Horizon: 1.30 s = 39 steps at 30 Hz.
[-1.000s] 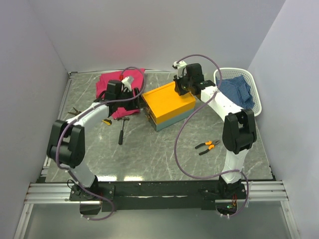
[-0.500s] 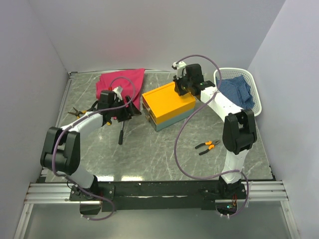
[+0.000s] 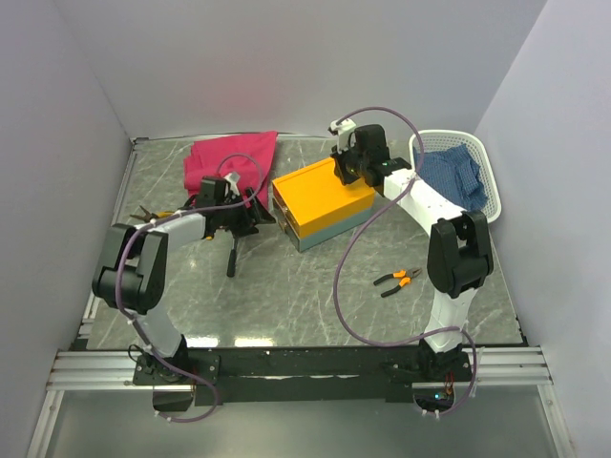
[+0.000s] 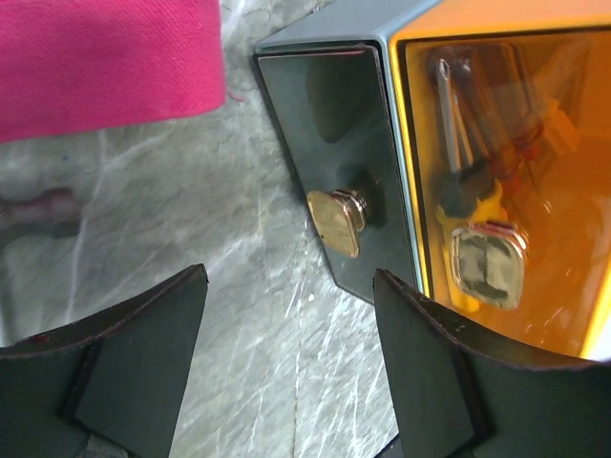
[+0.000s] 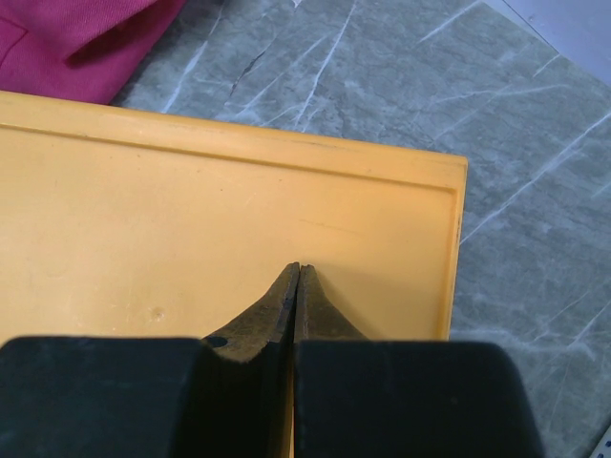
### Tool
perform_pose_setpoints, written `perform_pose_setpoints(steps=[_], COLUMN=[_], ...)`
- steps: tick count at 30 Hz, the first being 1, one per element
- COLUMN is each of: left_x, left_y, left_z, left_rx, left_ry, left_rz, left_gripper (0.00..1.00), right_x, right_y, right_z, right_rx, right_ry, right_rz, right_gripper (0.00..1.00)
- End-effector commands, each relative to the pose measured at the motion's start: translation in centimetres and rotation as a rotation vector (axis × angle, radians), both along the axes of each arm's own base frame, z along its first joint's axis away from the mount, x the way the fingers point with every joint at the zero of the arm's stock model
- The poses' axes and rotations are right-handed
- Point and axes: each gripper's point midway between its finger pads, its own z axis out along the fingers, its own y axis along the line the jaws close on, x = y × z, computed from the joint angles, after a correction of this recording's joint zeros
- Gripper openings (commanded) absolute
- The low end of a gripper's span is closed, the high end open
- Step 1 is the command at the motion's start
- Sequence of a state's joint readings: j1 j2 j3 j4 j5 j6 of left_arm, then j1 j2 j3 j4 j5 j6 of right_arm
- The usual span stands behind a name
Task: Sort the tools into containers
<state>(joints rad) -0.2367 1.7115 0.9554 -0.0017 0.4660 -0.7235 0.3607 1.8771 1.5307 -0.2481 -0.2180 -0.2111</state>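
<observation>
One toolbox (image 3: 320, 196), one basket (image 3: 491, 172), one hammer (image 3: 231, 260), two pliers (image 3: 396, 279) (image 3: 143, 214), two cloths (image 3: 215, 157) (image 3: 456, 172), two arms (image 3: 172, 229) (image 3: 430, 205).

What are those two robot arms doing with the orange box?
They are tidying tools away. The left gripper has its jaws open and empty, facing the metal latch on the end of the toolbox. The right gripper has its jaws shut over the orange lid. A few tools show through the clear end of the box, but the hammer and the orange-black pliers lie out on the table.
</observation>
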Motion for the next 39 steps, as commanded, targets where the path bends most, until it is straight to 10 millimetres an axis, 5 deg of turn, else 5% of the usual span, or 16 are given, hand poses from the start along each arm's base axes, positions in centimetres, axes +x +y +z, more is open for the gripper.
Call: perform_pose_setpoints(steps=[1,15,19,25,39], left_x=[1.8,2.7,1.6,1.1,-3.1], left_y=[-1.7,-3.1,-2.6,-0.5,4.3], left_z=[1.6,-0.9,-2.7,-4.1,-3.6], left_rx=[-0.037,0.011,0.042,0.172,0.324], left_ry=[-0.055,0.009,0.08,0.116,0.114], left_rz=[-0.018,-0.006,0.015,0.087,0.114], left_gripper=[0.77,0.79,0.77,0.8,0.82], right_x=[-4.9,-4.8,-4.8,-4.7,-4.5], right_y=[-1.4,-1.4,-1.3,-1.2,-1.1], right_z=[-6.7,-6.6,-6.6,-6.4,-6.2], right_rx=[-0.111,-0.107,-0.106,-0.1,-0.093], right_ry=[0.259,0.257,0.257,0.252,0.247], right_rz=[0.01,0.007,0.008,0.007,0.008], right_gripper=[0.0,0.0,0.0,0.0,0.0])
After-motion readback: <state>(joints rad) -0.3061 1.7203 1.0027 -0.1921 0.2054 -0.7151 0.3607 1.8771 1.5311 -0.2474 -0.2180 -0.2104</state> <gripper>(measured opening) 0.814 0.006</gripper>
